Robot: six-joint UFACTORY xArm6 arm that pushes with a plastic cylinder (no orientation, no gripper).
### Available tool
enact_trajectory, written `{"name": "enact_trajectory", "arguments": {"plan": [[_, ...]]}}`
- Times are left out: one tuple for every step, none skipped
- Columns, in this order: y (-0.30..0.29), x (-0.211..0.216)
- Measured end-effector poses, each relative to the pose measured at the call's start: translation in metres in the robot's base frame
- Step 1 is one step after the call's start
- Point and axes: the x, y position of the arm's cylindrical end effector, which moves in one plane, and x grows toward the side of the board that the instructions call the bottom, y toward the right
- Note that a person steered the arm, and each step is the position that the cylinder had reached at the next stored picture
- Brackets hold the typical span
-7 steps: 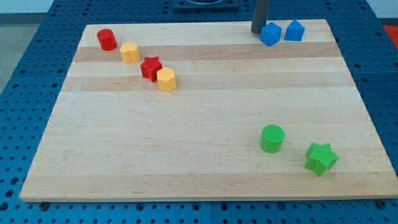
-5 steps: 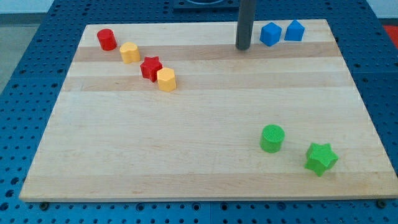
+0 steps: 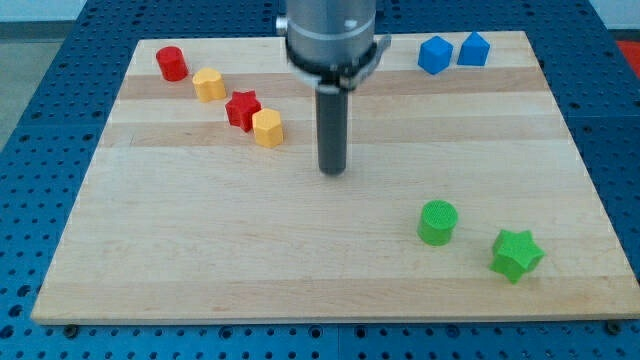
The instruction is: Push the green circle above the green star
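green circle (image 3: 437, 222) upright, lower right | green star (image 3: 517, 254) just right, slightly lower

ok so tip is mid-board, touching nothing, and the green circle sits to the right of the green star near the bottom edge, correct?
One slip: the green circle sits to the view's left of the green star, not its right, as the camera view shows. The rest holds: my tip is mid-board, touching nothing, and both green blocks lie near the bottom edge.

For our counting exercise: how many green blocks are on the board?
2: the green circle near the view's bottom right, and the green star just right of and below it. None appears hidden.
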Motion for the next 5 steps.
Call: {"name": "enact_trajectory", "arguments": {"plan": [[0.005,0.058],[0.045,0.084],[0.104,0.071],[0.15,0.043],[0.144,0.053]]}}
